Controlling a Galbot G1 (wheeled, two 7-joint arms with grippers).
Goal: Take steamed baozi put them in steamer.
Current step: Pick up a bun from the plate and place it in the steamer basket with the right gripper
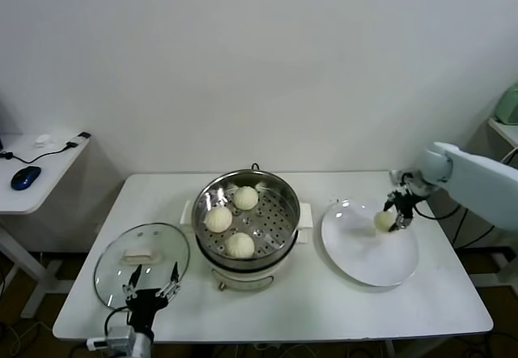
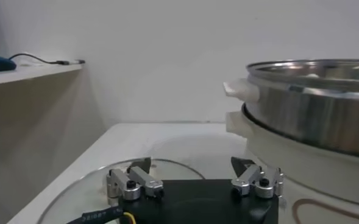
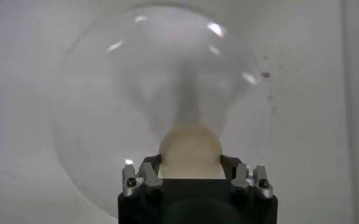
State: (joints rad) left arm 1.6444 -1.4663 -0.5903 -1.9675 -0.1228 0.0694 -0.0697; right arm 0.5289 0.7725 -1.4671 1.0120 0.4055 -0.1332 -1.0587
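Left gripper [image 1: 150,287], lower left of frame over glass lid [image 1: 142,258], jaws apart. Steamer [image 1: 245,225] at centre holds three baozi [image 1: 218,219]. Right gripper [image 1: 393,213] clamped on fourth baozi [image 1: 383,221], above white plate [image 1: 369,245], centre right

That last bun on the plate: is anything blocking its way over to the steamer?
Nothing visible. The right gripper is closed on the bun; bare table separates the plate from the open steamer, whose lid lies on its far side.
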